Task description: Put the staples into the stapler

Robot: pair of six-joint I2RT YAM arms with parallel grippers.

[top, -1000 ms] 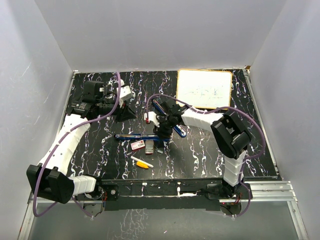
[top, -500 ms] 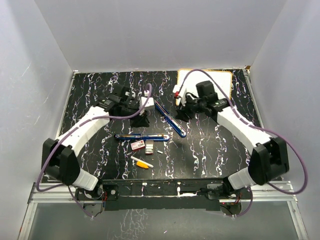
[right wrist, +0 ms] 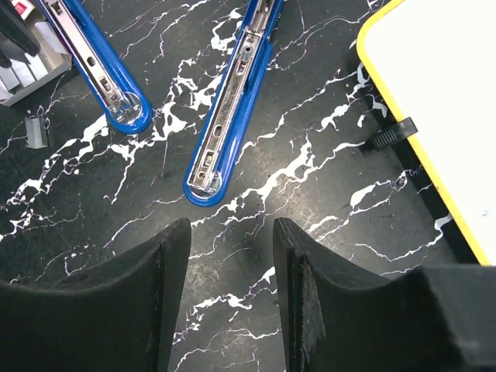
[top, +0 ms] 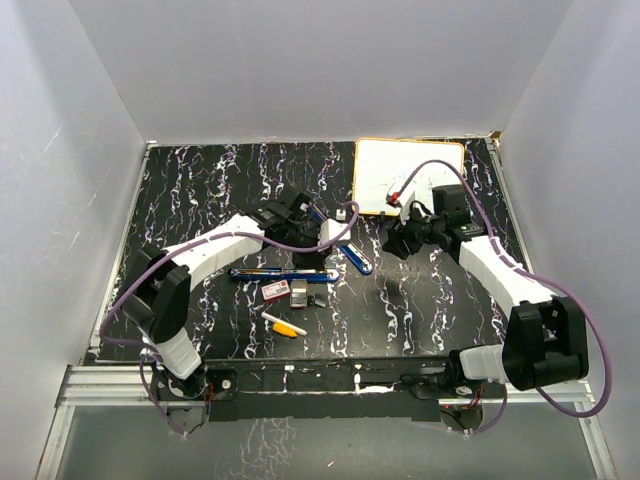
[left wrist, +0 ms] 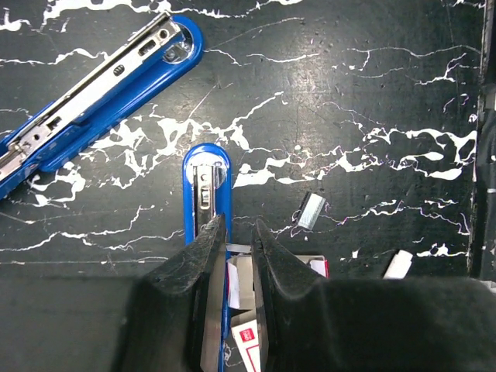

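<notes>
Counter point(top: 200, 190) of black marbled pattern carries a yellow-rimmed whiteboard point(top: 408, 178) at its far right and the stapler point(right wrist: 232, 101), which lies as two long blue pieces in a V, metal channels up. Left pincer point(left wrist: 236, 225) hangs over the rounded tip of one piece, fingers pressed almost together, pinching a small staple strip. Right pincer point(right wrist: 231, 229) is spread and empty, near the whiteboard. Red-and-white staple box point(top: 272, 291) sits open beside that piece. Loose staple strip point(left wrist: 311, 211) lies flat just right of the left pincer in its wrist view, long axis roughly parallel to the channel below it
</notes>
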